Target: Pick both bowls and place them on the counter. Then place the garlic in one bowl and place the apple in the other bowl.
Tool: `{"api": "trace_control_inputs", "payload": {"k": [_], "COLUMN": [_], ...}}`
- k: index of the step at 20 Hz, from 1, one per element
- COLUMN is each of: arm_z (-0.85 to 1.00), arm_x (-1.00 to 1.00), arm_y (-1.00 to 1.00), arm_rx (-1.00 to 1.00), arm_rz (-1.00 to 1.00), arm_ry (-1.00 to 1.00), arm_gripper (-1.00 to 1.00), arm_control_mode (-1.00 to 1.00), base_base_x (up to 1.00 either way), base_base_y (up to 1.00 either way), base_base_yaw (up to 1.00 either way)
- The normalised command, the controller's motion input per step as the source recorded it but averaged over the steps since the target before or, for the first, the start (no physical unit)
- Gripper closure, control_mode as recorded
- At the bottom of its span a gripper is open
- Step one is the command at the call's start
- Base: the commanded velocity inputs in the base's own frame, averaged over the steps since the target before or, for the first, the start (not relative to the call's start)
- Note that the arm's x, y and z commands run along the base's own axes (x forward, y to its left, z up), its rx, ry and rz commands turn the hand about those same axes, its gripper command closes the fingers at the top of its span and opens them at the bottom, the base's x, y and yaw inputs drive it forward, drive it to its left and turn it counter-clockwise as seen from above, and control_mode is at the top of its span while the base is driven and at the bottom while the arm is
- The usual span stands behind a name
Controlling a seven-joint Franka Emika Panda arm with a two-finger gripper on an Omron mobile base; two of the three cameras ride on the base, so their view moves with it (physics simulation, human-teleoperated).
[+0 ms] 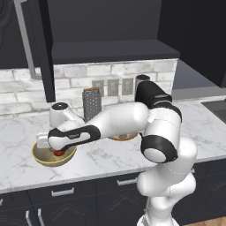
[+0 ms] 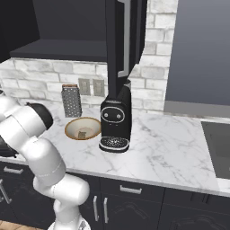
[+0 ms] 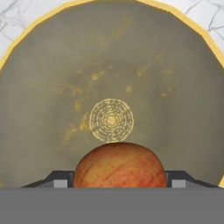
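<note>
One shiny red-orange apple (image 3: 119, 165) (streaked) over speckled olive-tan bowl (image 3: 52, 87) w/ gripper (image 3: 116, 183).

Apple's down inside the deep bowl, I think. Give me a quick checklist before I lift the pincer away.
1. Apple inside the deep olive-tan bowl: ok, it is low over the bowl's inside.
2. Pincer released: cannot tell; its fingers sit at both sides of the apple, and contact is hidden.
3. Apple resting on the bowl's bottom: cannot tell.
4. Garlic in the shallow tan bowl: ok.
5. Both bowls on the counter: ok.
6. Path upward: careful, an open cabinet door hangs above the hand in the left base view.
</note>
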Motion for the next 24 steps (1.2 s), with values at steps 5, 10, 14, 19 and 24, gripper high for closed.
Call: {"api": "trace_control_inputs", "payload": {"k": [5, 10, 14, 19, 24], "arm_z": [-0.12, -0.05, 0.0, 0.0, 0.01], "arm_x": [0.0, 0.0, 0.0, 0.01, 0.0], "arm_y": [0.0, 0.0, 0.0, -0.06, -0.25], "arm_rx": [0.0, 0.0, 0.0, 0.0, 0.0], "arm_rz": [0.0, 0.0, 0.0, 0.0, -0.02], "arm_ry": [0.0, 0.0, 0.0, 0.0, 0.0], "arm_gripper": [-1.0, -1.0, -1.0, -1.0, -1.0], "arm_control_mode": [-1.0, -1.0, -1.0, -1.0, -1.0], "base_base_x": [0.0, 0.0, 0.0, 0.0, 0.0], "base_base_y": [0.0, 0.0, 0.0, 0.0, 0.0], "base_base_yaw": [0.0, 0.0, 0.0, 0.0, 0.0]}}
